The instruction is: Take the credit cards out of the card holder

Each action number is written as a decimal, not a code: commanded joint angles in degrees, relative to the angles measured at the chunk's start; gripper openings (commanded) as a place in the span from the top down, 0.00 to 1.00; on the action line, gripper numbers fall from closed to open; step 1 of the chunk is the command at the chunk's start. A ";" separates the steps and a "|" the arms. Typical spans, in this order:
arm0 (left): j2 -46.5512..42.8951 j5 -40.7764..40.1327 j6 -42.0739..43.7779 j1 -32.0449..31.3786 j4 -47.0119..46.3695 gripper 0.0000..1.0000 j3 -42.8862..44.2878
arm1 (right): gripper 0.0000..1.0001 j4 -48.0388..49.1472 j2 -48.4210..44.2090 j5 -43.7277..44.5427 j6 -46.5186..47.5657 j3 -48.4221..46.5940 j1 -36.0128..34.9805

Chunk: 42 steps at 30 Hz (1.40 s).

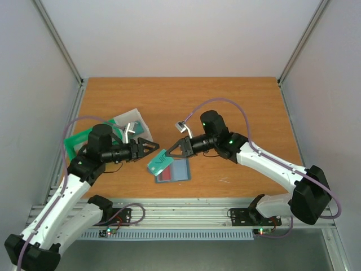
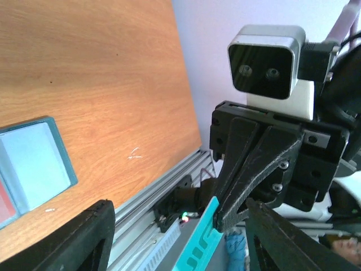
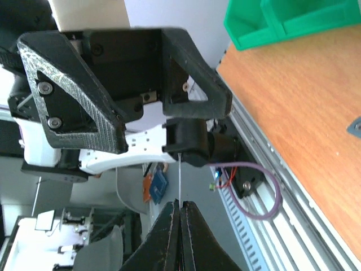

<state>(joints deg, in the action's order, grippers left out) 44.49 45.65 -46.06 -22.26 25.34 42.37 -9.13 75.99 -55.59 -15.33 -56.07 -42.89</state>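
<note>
The right claw (image 1: pixel 168 153) is clamping the teal card (image 1: pixel 158 165), holding it clear of the wallet (image 1: pixel 181 173) below; the left claw (image 1: pixel 151 145) is hovering opposite, spread, probably to receive it.

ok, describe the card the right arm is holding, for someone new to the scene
On the wooden table, look near the front edge, centre, for the slate-blue card holder. At its left corner the right gripper pinches a teal card. Its only visible neighbour, a reddish card, lies in the holder.
</note>
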 commanded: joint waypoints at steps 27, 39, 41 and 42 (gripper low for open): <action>-10.59 -3.26 -17.22 -0.24 -20.90 0.68 -8.96 | 0.99 25.38 -5.75 17.15 -20.29 9.97 2.76; -9.97 -3.43 -14.41 -0.25 -17.36 1.00 -7.28 | 0.97 28.19 -4.81 16.37 -21.92 11.87 3.67; -9.95 -3.82 -13.28 -0.24 -16.07 1.00 -6.92 | 0.91 28.13 -4.91 16.39 -21.82 12.10 3.73; -9.97 -4.01 -12.91 -0.24 -15.72 1.00 -6.84 | 0.89 28.07 -5.14 16.44 -21.58 12.19 3.70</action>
<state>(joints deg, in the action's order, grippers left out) 34.89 41.52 -62.15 -22.26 9.54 33.41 17.58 71.16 -39.99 -36.75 -44.88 -39.90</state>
